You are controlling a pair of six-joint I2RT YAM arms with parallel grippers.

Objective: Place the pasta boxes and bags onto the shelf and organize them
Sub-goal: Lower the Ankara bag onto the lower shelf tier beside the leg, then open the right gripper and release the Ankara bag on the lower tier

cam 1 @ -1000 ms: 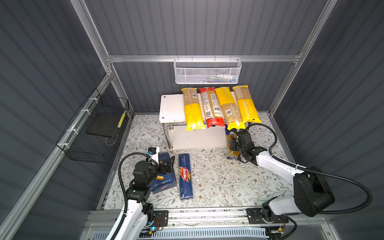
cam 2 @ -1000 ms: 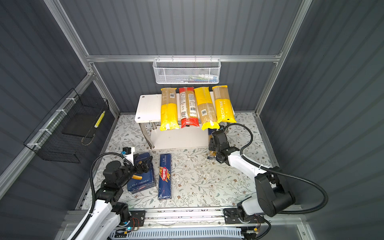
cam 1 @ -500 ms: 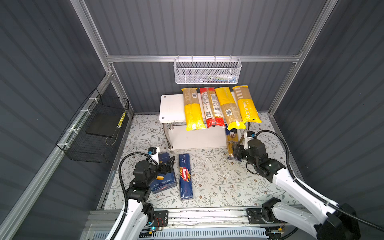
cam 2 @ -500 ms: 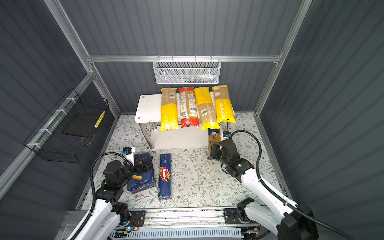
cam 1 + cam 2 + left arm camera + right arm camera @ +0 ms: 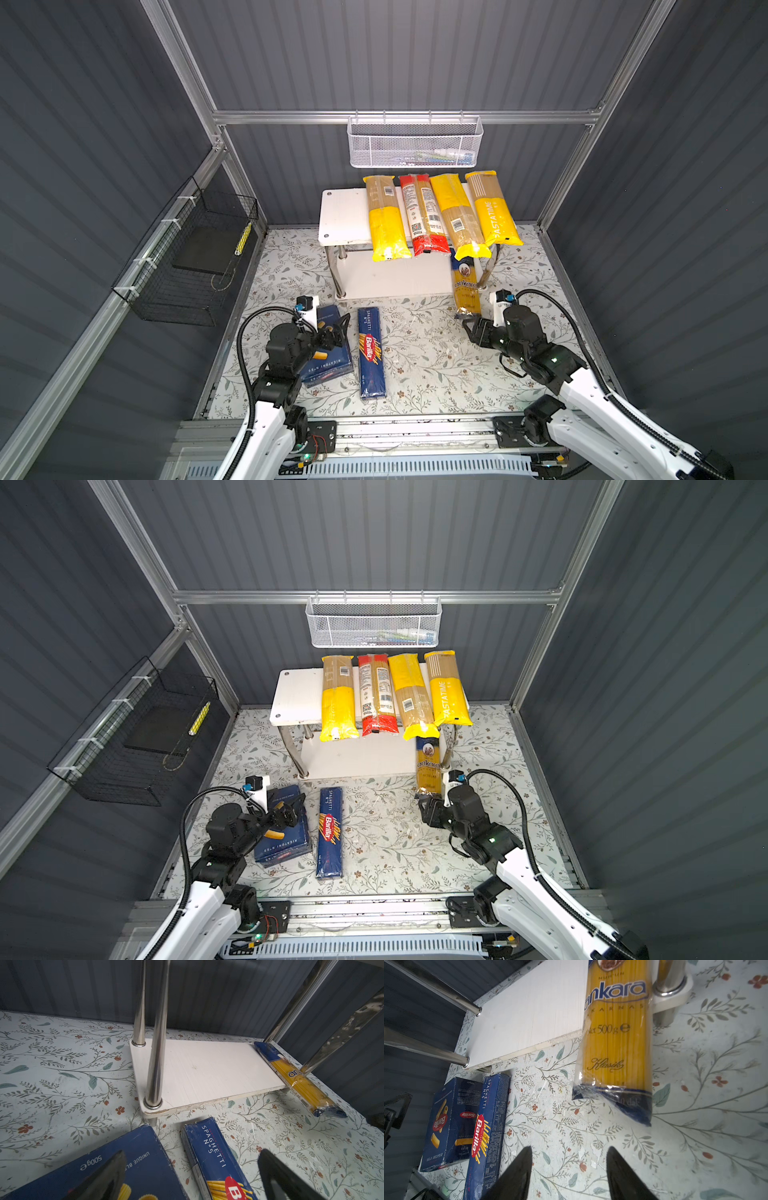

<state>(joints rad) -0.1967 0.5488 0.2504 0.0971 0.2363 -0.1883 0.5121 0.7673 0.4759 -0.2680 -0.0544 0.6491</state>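
Along the right end of the shelf's (image 5: 395,278) lower tier, the ankara spaghetti bag (image 5: 466,286) is lying lengthwise. Its far end is resting on the board beside the chrome leg (image 5: 669,980), and its near end is hanging past the front edge toward the counter (image 5: 424,357); can't tell if it's touching.

Right gripper (image 5: 569,1151) is sitting just short of that near end, fingers (image 5: 517,1172) spread, holding nothing. Left gripper (image 5: 192,1153) is hovering over the Barilla rigatoni box (image 5: 332,363) near the counter's front-left corner, also spread and empty. Barilla spaghetti box (image 5: 371,353) is lying just beside it.

My read: the bag is going to feel moderately heavy, slick film over a stiff but brittle bundle. The navy crimped end is loose film, so pinching there is risking slip or tear. I'm favouring a grip across the narrow yellow section, or nudging the end inward.
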